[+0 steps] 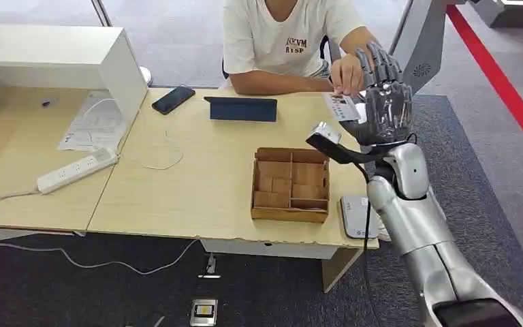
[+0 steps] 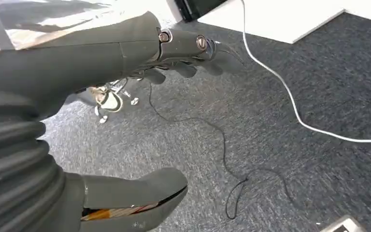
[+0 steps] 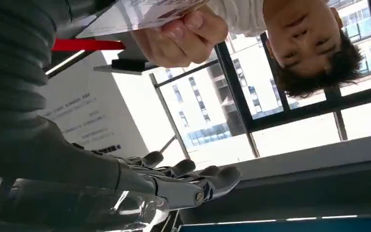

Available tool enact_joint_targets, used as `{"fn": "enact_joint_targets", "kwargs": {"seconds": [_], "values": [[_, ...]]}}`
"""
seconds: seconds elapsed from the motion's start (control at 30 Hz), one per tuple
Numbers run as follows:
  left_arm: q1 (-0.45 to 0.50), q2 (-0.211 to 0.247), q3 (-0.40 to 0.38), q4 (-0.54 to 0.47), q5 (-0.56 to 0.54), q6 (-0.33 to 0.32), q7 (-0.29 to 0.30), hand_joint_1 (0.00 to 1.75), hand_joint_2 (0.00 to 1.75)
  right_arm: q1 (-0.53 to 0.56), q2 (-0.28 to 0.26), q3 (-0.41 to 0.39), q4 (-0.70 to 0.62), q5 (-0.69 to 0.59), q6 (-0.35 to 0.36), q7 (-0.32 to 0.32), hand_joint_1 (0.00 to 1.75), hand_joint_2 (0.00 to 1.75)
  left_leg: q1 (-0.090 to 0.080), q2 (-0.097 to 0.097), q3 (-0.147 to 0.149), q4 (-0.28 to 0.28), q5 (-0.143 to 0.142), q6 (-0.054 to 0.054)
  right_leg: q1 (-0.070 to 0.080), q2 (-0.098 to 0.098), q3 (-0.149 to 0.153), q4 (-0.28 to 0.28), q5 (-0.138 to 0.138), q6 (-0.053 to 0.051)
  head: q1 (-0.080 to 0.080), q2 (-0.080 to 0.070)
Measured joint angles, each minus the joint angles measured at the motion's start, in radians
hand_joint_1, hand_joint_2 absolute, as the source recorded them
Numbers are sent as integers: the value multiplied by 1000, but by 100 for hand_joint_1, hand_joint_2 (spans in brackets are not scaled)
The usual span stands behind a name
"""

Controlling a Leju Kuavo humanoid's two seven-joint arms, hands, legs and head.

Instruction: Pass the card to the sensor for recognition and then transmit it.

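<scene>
Over the pale wooden desk (image 1: 191, 177), at two o'clock, the right hand (image 1: 381, 102) is open beside a white printed card (image 1: 342, 107); a person's hand (image 1: 346, 71) grips the card. Left hand (image 2: 125, 63) hangs empty, fingers extended, above grey carpet (image 2: 294, 169).

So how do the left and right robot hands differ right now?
Height: the right robot hand is raised above the desk; the left robot hand hangs low over grey carpet. Company: the right one is beside the card, which a person's hand grips; the left one holds nothing. Both have fingers stretched out.

The wooden box (image 1: 291, 185) sits on the table (image 1: 197, 184), with the tablet (image 1: 242, 109) behind it and the power strip (image 1: 77, 170) to its left.
</scene>
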Motion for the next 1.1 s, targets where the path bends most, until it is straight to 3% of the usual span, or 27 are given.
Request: {"fn": "enact_joint_targets", "kwargs": {"seconds": [0.03,0.07,0.1,0.53,1.1], "values": [[0,0,0,0,0,0,-6,0,175,-1,-2,0,3,-2,0,0,124,175,0,0,0,0,0,0,0,0,0,0,0,0,0,0],[0,1,0,0,-1,0,-12,0,175,-1,-6,-1,5,-3,0,0,169,175,0,0,0,0,0,0,0,0,0,0,0,0,0,0],[0,1,-1,0,-2,0,-16,0,175,-1,-9,-1,5,-5,0,0,175,175,0,0,0,0,0,0,0,0,0,0,0,0,0,0],[3,16,-3,5,-6,-16,-77,0,175,31,-69,-27,-37,-32,46,43,175,175,0,0,0,0,0,0,0,0,0,0,0,0,0,0],[4,26,-20,6,-13,-20,-88,0,175,88,-104,-47,-138,-22,116,55,175,175,0,1,0,0,0,0,0,0,0,0,0,0,0,0]]}}
